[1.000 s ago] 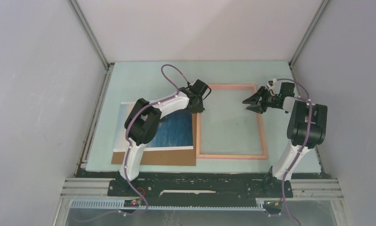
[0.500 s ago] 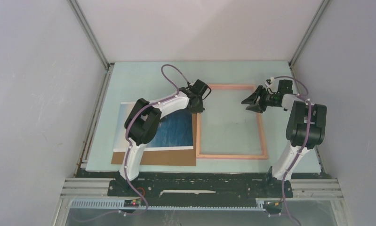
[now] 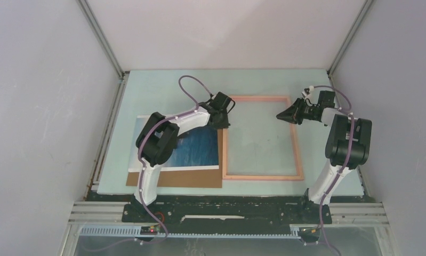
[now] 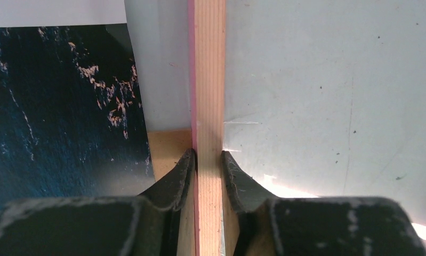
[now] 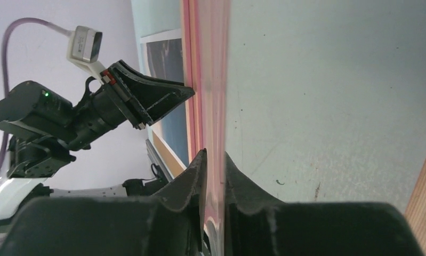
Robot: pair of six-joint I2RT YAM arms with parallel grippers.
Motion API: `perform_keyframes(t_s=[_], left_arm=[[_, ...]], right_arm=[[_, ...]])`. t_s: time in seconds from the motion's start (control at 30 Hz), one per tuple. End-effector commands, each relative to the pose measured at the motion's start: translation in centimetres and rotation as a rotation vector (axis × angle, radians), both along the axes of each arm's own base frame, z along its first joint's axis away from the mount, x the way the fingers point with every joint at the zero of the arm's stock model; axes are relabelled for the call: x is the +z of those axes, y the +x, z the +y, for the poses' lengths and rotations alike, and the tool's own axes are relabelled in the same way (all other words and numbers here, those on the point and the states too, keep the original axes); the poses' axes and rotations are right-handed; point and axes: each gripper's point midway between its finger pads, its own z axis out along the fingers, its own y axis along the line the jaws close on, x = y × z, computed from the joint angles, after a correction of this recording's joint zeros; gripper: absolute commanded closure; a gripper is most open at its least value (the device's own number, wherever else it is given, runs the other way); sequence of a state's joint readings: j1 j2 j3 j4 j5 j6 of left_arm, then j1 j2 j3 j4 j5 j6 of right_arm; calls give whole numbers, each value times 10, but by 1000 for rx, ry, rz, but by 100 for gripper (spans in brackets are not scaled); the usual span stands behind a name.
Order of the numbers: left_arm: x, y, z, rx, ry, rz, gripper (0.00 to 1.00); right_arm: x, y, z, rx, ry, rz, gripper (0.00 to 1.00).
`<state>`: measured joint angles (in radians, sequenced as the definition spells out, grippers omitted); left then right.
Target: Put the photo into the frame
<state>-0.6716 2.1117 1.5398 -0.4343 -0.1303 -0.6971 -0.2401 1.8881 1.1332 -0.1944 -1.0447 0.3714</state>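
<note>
1. Two sheets are seen nearest: the photo (image 3: pixel 201 148), face up on brown cardboard (image 3: pixel 189 179), just left of the frame (image 3: pixel 261 176) on the bench (image 3: pixel 162 90).
2. Farther back, its left rail is pinched in the narrow jaws of the left gripper (image 4: pixel 208 157), and a clear sheet in those of the right gripper (image 5: pixel 215 157).
3. The thin frame could be twisted by uneven lifting.
4. The photo's far edge is hidden by the left arm (image 3: pixel 157 138).

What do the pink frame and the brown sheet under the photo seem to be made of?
The thin salmon-pink rectangular frame looks like unvarnished pale wood: straight grain lines show on top. The flat brown sheet looks like matte cardboard, probably.
</note>
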Motion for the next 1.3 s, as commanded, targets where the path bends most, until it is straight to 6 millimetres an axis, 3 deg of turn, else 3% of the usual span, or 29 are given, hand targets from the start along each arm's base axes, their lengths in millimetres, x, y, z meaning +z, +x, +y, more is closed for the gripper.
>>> perform_keyframes(t_s=[0.0,0.3,0.47,0.63,1.27], left_arm=[[42,-3,-22,-54,-226,-20,75],[40,3,-25,-1,-441,25,53],[44,3,-23,8,-465,-8,52],[45,3,-19,20,-465,-29,58],[40,1,-16,27,-472,-37,48]], right_arm=[[17,0,9,37,69,-59,83],[23,0,10,45,137,-92,97],[24,-2,11,48,162,-91,100],[29,-2,12,52,182,-101,100],[41,-5,19,79,232,-126,100]])
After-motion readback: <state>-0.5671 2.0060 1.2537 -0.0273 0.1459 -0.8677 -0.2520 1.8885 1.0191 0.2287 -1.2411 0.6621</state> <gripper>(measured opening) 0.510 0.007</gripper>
